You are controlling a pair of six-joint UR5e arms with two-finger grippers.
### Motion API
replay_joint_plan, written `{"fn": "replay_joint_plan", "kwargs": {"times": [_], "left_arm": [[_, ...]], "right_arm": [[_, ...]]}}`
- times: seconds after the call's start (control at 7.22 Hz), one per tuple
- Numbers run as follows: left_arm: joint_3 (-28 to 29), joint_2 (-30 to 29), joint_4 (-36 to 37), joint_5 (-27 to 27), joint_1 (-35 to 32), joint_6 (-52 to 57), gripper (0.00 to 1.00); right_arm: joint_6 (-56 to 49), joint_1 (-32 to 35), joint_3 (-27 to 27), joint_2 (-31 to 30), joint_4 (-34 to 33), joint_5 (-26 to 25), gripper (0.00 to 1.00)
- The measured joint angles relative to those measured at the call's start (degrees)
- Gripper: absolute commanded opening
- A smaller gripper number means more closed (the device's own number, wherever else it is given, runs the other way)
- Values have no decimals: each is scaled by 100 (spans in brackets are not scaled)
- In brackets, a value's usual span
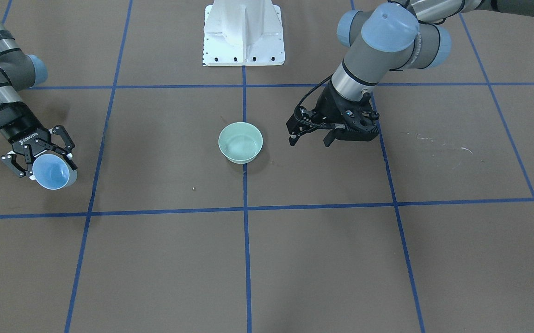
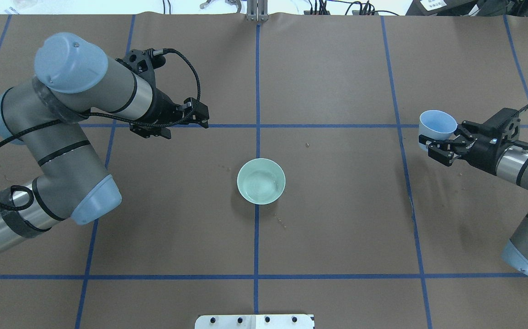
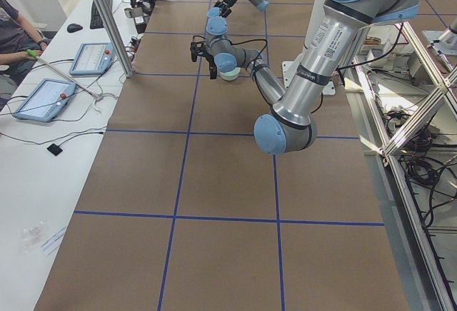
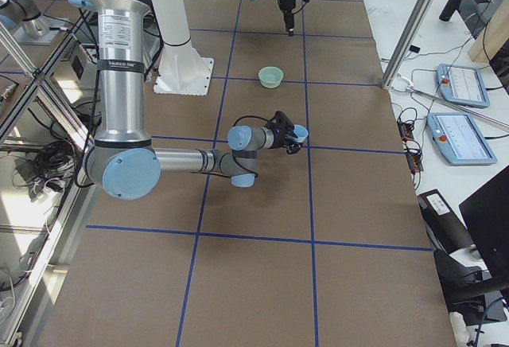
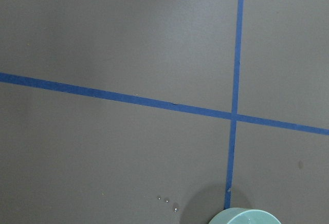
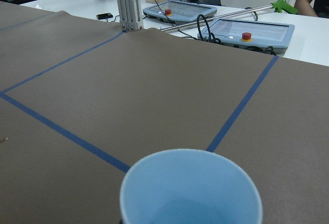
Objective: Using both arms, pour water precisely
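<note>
A brown table marked with blue tape lines, seen from above. Near its middle stands a small pale-green bowl, upright, with faint white glints on its floor that look like the water. A few tiny droplets lie on the paper just beside the bowl. Well off to the robot's right, the right gripper is clamped around the side wall of a light-blue cup, below the rim, and holds it tilted above the table. Whether this cup holds any water cannot be told from its shaded bottom. The left gripper hangs near the bowl on the robot's left, its two fingers apart and holding nothing. The cup looks thin-walled and light, probably smooth, so a hard squeeze could buckle it and a loose one could let it slip. The present hold on the mid-wall seems a sensible place, leaving the lip free for pouring. Any liquid will shift as the cup tilts — a slow tilt suits it. The bowl also looks light and could slide if bumped; its rim or outer wall would be the place to steady it.
</note>
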Motion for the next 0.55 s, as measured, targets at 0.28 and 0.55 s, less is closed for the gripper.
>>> {"fn": "replay_joint_plan", "kwargs": {"times": [0.28,0.55], "left_arm": [[0,238,11,-214,-319,599,99],[19,520,22,-578,-794,1273,99]], "right_arm": [[-3,-363,678,60,-836,-25,0],[-6,-1027,1396,326,-2030,-359,0]]}}
